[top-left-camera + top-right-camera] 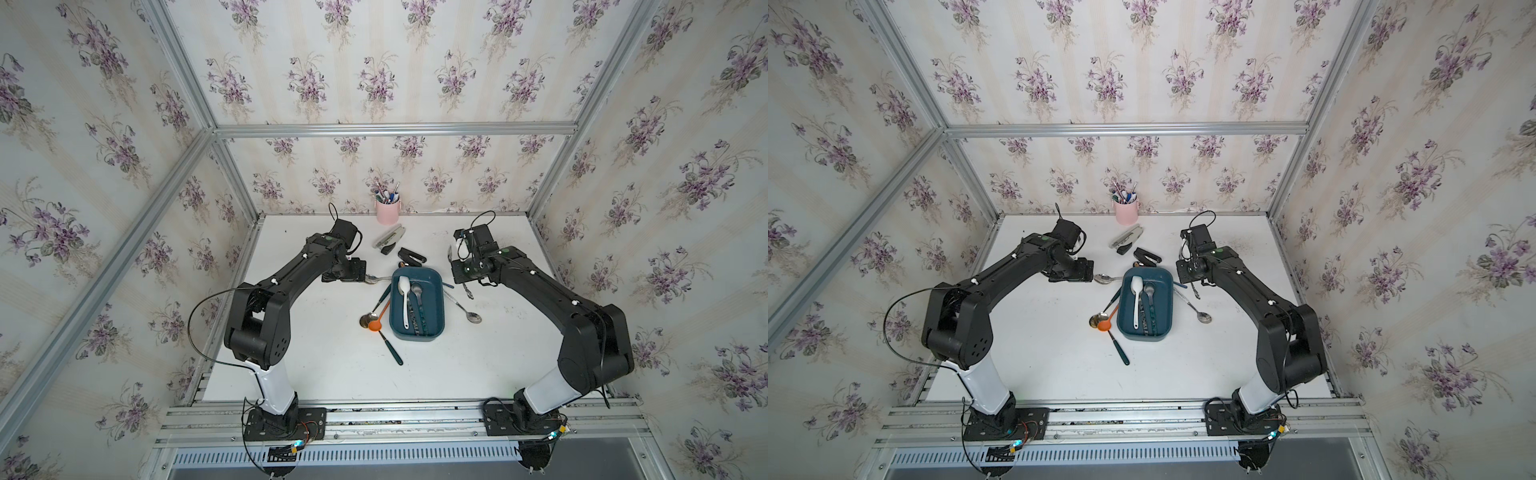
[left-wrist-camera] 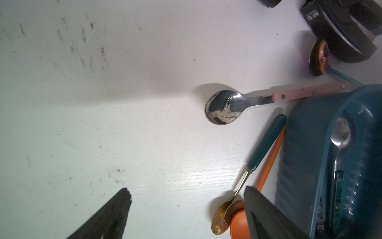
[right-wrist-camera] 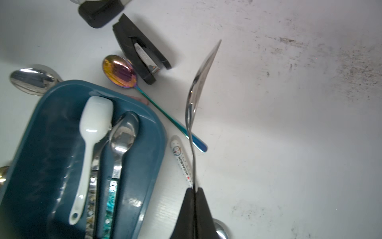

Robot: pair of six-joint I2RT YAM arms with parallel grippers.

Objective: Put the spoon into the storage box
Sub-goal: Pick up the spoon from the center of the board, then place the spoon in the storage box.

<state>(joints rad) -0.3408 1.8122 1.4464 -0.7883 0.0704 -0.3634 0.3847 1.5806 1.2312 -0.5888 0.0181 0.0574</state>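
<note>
Only the right wrist view shows the grip. The right gripper [image 3: 194, 189] is clenched on the thin handle of a steel spoon [image 3: 198, 87], which stands up from the fingers clear of the white table [image 3: 289, 134]. It is beside the storage box [image 3: 157, 128], not in it. In both top views the right arm's wrist covers this grasp. The same wrist view looks into the box, where a white spoon [image 3: 93, 124] and a steel spoon [image 3: 124, 132] lie side by side along its length. Below the held spoon an iridescent spoon [image 3: 119, 72] and a white-handled printed spoon [image 3: 179, 157] lie on the table against the box's outer side. A black stapler [image 3: 142, 58] lies just past the iridescent bowl. The left wrist view shows the left gripper [image 2: 187, 189] released, its fingers [image 2: 115, 213] spread wide over bare table with nothing between them. Ahead of it a pink-handled spoon [image 2: 225, 107] lies with its handle end at the box's corner. A teal-handled spoon [image 2: 266, 140] and an orange spoon [image 2: 270, 161] lean along the box wall [image 2: 306, 134]. Only a top view takes in the grey stapler [image 1: 388, 239], the pink pen cup [image 1: 387, 211] at the back wall, and another teal-handled spoon [image 1: 392, 351] lying near the box's front corner.
</note>
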